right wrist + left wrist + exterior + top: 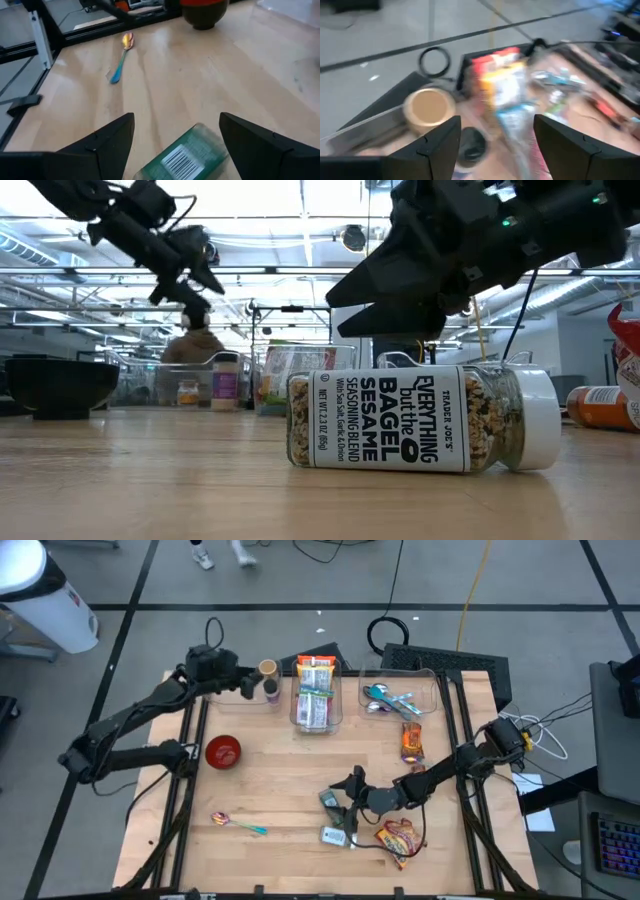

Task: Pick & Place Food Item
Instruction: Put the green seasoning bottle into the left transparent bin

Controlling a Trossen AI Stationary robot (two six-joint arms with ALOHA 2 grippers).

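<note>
The right end effector (343,792) hangs low over the table (280,790) with its fingers spread and holding nothing, directly above a green packet (187,155) that lies flat between them. Just beside it a seasoning jar (420,418) lies on its side, with a red snack bag (398,838) nearby. The left end effector (245,686) is released and empty, above the clear bin holding a brown-lidded jar (426,106) at the table's far edge.

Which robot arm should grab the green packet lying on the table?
The right one, probably. The right gripper hangs open just over the green packet, which shows between its fingers. The left gripper is far off, at the clear bin with the jars.
</note>
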